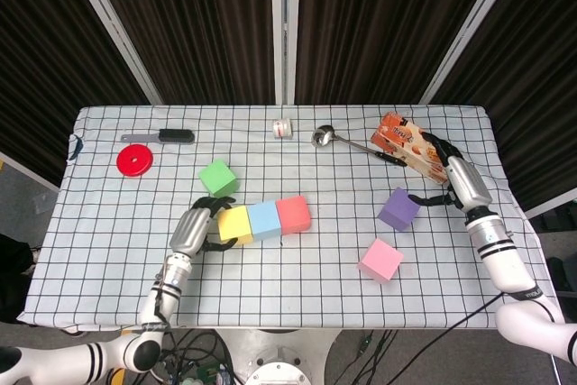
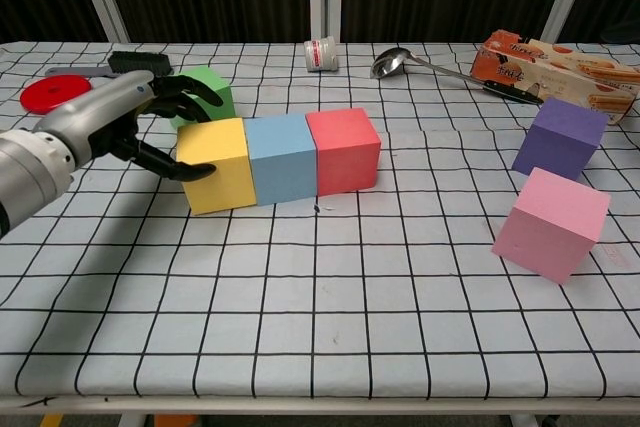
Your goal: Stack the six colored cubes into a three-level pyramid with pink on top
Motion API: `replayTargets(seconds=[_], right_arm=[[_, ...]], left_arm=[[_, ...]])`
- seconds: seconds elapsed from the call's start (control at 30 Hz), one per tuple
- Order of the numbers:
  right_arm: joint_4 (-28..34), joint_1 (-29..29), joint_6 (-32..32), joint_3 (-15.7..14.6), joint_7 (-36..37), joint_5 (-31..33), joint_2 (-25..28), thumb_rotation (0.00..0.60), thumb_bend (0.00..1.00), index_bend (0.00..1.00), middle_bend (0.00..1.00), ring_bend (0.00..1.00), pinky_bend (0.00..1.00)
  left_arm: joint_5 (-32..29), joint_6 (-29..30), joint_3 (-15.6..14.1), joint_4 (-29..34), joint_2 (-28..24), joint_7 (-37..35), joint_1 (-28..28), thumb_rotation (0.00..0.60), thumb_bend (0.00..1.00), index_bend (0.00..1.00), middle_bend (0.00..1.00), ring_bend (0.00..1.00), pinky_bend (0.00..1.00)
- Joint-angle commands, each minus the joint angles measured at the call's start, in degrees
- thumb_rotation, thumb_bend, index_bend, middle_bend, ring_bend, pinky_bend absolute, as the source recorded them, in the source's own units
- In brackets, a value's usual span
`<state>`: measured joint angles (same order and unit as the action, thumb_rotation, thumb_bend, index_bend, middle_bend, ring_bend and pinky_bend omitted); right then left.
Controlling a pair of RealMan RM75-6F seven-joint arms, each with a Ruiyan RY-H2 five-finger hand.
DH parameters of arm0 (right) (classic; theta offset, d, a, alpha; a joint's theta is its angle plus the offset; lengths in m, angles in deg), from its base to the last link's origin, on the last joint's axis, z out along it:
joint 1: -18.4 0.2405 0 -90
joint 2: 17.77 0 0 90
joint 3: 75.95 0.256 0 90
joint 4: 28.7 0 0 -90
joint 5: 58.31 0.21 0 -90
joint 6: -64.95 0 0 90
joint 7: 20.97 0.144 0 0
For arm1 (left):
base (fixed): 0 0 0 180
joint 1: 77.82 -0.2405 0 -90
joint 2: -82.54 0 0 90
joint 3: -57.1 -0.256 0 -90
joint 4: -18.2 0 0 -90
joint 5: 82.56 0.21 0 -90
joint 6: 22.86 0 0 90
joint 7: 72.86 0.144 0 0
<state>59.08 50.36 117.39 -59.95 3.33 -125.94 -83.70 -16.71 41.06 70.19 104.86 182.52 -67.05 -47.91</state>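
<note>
Yellow (image 2: 213, 164), blue (image 2: 281, 157) and red (image 2: 344, 150) cubes stand side by side in a touching row at the table's middle. My left hand (image 2: 135, 122) presses on the yellow cube's left face, fingers spread over its top and front edges, gripping nothing. The green cube (image 2: 207, 87) sits just behind that hand, partly hidden by it. The purple cube (image 1: 398, 208) and pink cube (image 1: 380, 260) lie apart at the right. My right hand (image 1: 451, 178) hovers just right of the purple cube, a fingertip reaching toward it, empty; only the head view shows it.
An orange box (image 1: 410, 143) lies behind my right hand, with a spoon (image 1: 338, 140) beside it. A small white jar (image 1: 283, 128) stands at the back centre. A red disc (image 1: 134, 160) and a black brush (image 1: 171, 136) lie at the back left.
</note>
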Motion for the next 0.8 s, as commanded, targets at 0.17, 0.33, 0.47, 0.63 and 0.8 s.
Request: replayTargets(seconds=[0.17,0.33,0.47,0.63,0.8], right_arm=[[-0.45,0.0,-0.35,0.04,0.31,0.13,-0.1,0.6,0.06,0.0,0.06,0.0,0.0],[-0.61,-0.04,-0.28,0.03,0.52,-0.11,-0.34,0.6,0.06,0.0,0.06,0.0,0.0],[-0.92,-0.1,-0.47,-0.08,0.56,-0.04,-0.43,0.6,0.06,0.0,0.06,0.0,0.0],[-1.32,-0.07,-0.72,-0.05,0.72,0.08,-0.58,0.6,0.06,0.0,0.06,0.0,0.0],[-1.67,0.0,-1.04,-0.12,0.86,0.12,-0.89,0.6,0.06,0.0,0.06,0.0,0.0]], left_arm=[[-0.09,0.06,0.0,-0.14,0.2,-0.4,0.17,0.6,0.26,0.23,0.56,0.2,0.12],[0.26,-0.17,-0.54,-1.71,1.04,-1.18,0.29,0.6,0.26,0.23,0.56,0.2,0.12],[0.36,-0.19,-0.52,-2.69,1.63,-1.7,0.41,0.6,0.26,0.23,0.56,0.2,0.12],[0.68,-0.2,-0.41,-2.95,1.76,-2.47,0.5,0.6,0.26,0.23,0.54,0.2,0.12],[1.35,-0.71,-0.69,-2.81,1.54,-4.04,0.54,0.6,0.24,0.2,0.47,0.2,0.12]])
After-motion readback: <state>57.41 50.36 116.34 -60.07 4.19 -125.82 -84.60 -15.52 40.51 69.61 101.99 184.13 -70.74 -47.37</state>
